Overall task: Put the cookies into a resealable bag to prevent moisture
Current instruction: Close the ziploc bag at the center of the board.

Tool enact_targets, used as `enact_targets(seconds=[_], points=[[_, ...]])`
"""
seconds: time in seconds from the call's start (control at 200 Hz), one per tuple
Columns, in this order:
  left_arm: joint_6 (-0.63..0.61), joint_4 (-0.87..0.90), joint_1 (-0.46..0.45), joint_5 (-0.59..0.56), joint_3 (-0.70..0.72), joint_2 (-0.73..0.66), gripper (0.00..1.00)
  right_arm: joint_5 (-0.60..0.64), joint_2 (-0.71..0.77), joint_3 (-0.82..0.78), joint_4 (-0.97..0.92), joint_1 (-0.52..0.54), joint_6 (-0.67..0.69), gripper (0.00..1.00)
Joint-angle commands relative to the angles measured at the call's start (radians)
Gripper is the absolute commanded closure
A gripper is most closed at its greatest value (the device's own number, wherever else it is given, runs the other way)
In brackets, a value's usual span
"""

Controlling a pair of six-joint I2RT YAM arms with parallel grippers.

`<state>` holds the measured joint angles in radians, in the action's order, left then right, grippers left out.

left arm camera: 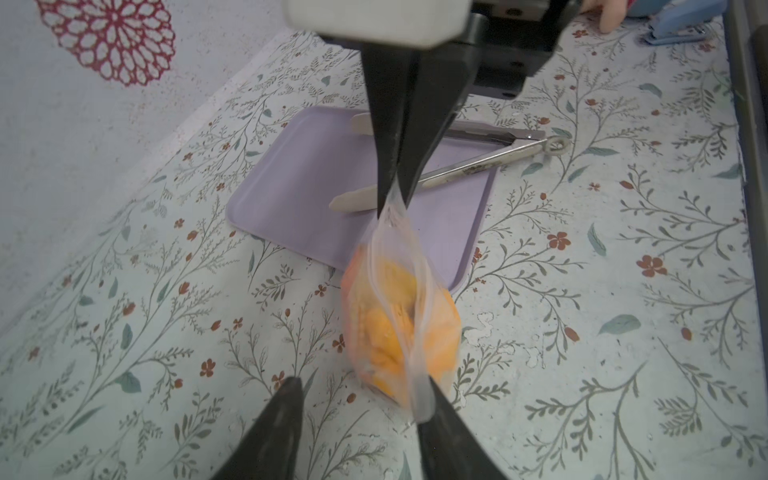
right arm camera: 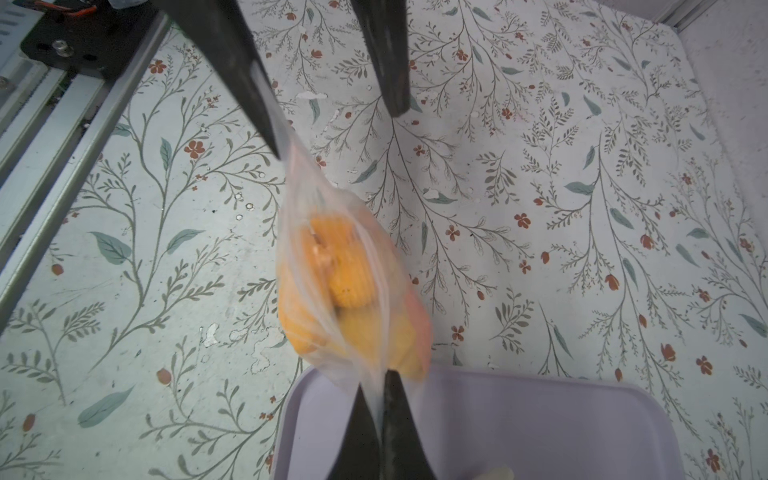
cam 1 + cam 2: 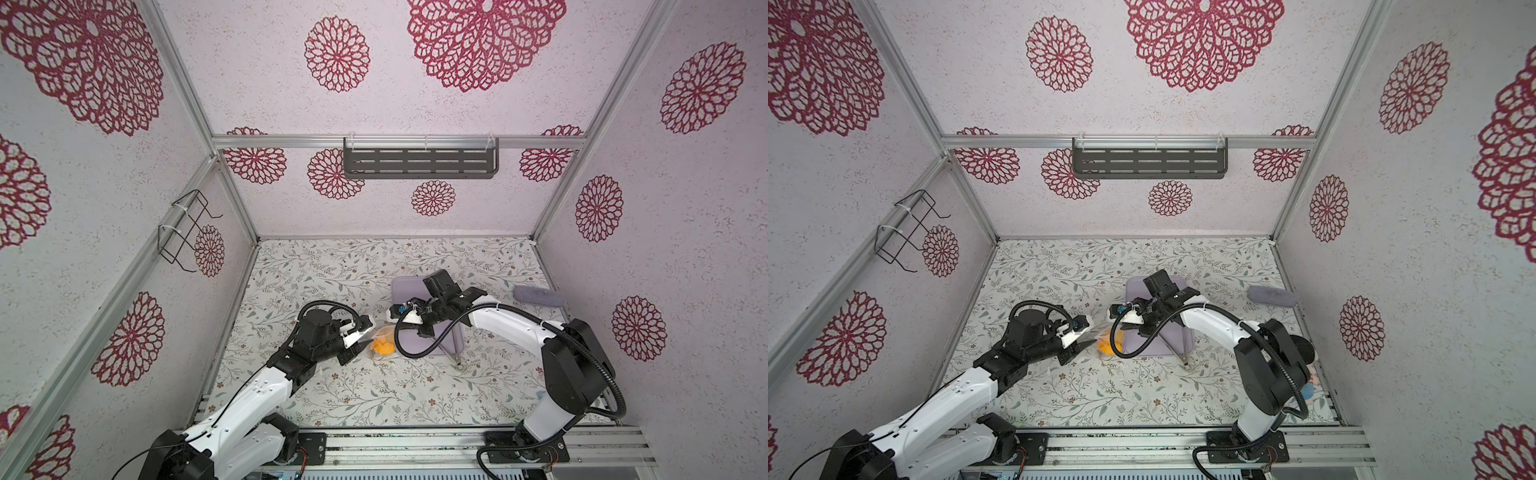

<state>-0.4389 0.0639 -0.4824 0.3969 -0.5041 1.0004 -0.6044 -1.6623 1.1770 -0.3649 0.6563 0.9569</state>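
Clear bag [image 2: 353,291] pinched by right hand [image 2: 377,392].

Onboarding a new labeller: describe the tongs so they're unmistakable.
On the floral table, find the lavender tray right of centre. The tongs lie open across it, hinge ring overhanging the near edge. They are the only metal item there, with pale tips.

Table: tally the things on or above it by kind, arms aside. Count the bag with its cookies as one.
bag with cookies inside: 1
tray: 1
tongs: 1
grey oblong pad: 1
blue-and-pink thing, mostly hidden: 1
Total: 5
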Motion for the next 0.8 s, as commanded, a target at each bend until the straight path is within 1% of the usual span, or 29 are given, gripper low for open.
enact_targets(seconds=[0.0, 0.035, 0.1, 0.17, 0.25, 0.335, 0.41, 0.465, 0.52, 0.55, 0.67, 0.796], points=[[0.05, -0.106, 0.0, 0.111, 0.021, -0.022, 0.27, -0.028, 0.014, 0.063, -0.049, -0.004, -0.003, 1.0], [0.063, -0.152, -0.005, 0.108, 0.041, -0.032, 0.21, -0.029, 0.012, 0.069, -0.053, -0.004, -0.004, 1.0], [0.082, -0.226, -0.011, 0.108, 0.073, -0.039, 0.16, -0.029, 0.009, 0.074, -0.06, -0.004, -0.008, 1.0], [0.101, -0.289, -0.024, 0.105, 0.083, -0.021, 0.15, -0.031, 0.003, 0.082, -0.068, -0.002, -0.016, 1.0], [0.101, -0.333, -0.057, 0.063, 0.082, 0.027, 0.15, -0.029, -0.001, 0.082, -0.067, 0.003, -0.022, 1.0], [0.098, -0.386, -0.079, 0.012, 0.078, 0.095, 0.18, -0.033, 0.001, 0.079, -0.061, 0.006, -0.029, 1.0], [0.106, -0.441, -0.082, 0.002, 0.072, 0.145, 0.27, -0.034, 0.0, 0.081, -0.06, 0.009, -0.04, 1.0], [0.112, -0.466, -0.086, -0.002, 0.065, 0.171, 0.3, -0.032, -0.004, 0.087, -0.068, 0.012, -0.049, 1.0], [0.114, -0.488, -0.094, -0.014, 0.066, 0.191, 0.31, -0.026, -0.01, 0.097, -0.08, 0.012, -0.059, 1.0], [0.112, -0.499, -0.096, -0.022, 0.067, 0.196, 0.34, -0.024, -0.013, 0.101, -0.085, 0.012, -0.059, 1.0], [0.11, -0.495, -0.096, -0.051, 0.064, 0.204, 0.56, -0.012, -0.01, 0.102, -0.092, 0.014, -0.065, 1.0], [0.097, -0.449, -0.097, -0.061, 0.064, 0.19, 0.74, -0.001, -0.011, 0.102, -0.101, 0.012, -0.061, 1.0]])
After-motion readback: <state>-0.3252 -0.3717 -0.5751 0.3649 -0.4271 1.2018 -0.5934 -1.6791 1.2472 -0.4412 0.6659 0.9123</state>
